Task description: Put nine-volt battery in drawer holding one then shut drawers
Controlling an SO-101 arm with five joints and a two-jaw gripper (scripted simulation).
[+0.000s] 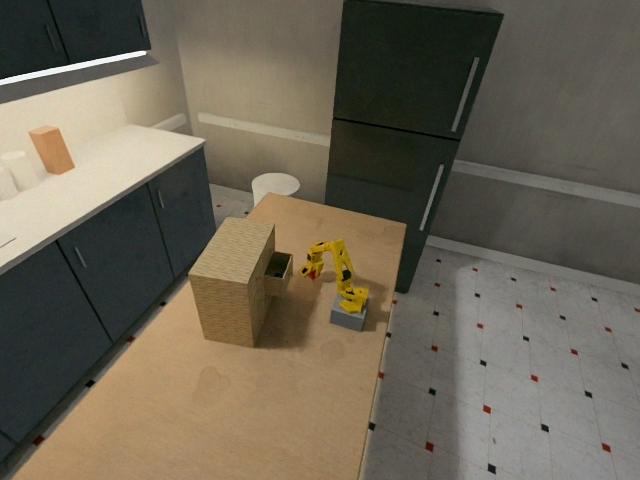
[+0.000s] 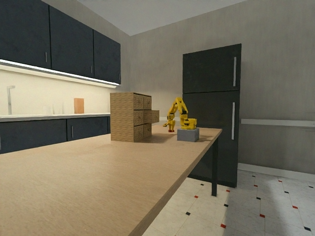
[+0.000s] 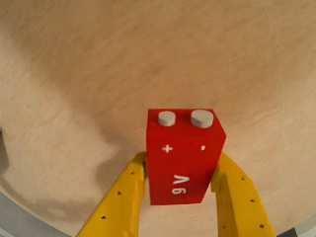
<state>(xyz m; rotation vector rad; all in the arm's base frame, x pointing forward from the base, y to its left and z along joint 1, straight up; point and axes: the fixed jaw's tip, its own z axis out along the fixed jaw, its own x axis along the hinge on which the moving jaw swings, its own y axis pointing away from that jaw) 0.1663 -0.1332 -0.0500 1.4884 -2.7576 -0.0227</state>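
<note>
Patterned floor tiles (image 1: 568, 413) (image 2: 254, 216) surround the pale wooden worktop (image 1: 289, 403) (image 2: 101, 177); on it, the tool (image 1: 310, 272) (image 2: 170, 128) (image 3: 180, 173) is clamped on the red nine-volt battery (image 1: 312, 275) (image 2: 171, 131) (image 3: 183, 168), outside the wooden chest (image 1: 222, 299) (image 2: 122, 116); one middle-row drawer (image 1: 279, 286) (image 2: 155, 116) stands open, something dark inside.

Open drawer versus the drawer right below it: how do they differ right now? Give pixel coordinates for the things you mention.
The open drawer (image 1: 283, 286) (image 2: 155, 116) juts out of the cabinet, while the drawer below it (image 2: 147, 130) sits shut. The open drawer shows its inside from above, with something dark in it; the lower drawer's contents are hidden. Both have wood-grain fronts and belong to the same column of the cabinet (image 1: 227, 310) (image 2: 122, 116).
</note>
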